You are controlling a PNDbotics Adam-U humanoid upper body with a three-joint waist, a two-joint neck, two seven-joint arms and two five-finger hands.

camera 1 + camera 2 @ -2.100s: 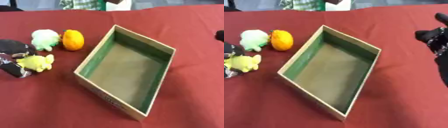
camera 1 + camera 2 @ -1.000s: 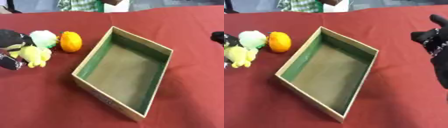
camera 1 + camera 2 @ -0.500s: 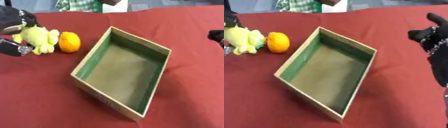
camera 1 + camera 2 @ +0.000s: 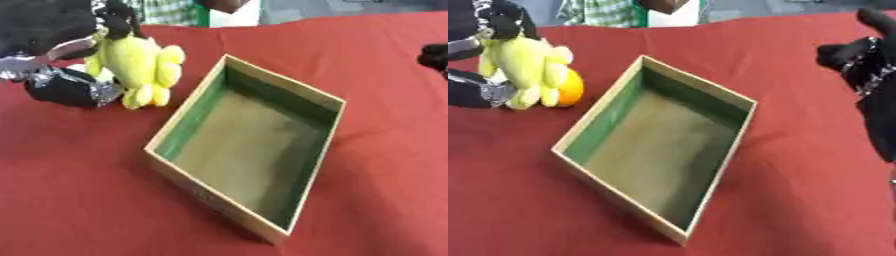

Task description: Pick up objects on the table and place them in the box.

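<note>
Box (image 4: 325, 102) empty, mid-table | right hand (image 4: 866, 60) idle far right, fingers relaxed | left hand (image 4: 54, 40) clutching yellow plush (image 4: 140, 65), lifted just left of box | carry it fully past the rim before letting go | orange (image 4: 570, 88) behind plush

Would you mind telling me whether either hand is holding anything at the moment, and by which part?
The left hand holds the yellow plush toy, gripped at its left side, left of the wooden box. The right hand holds nothing.
</note>
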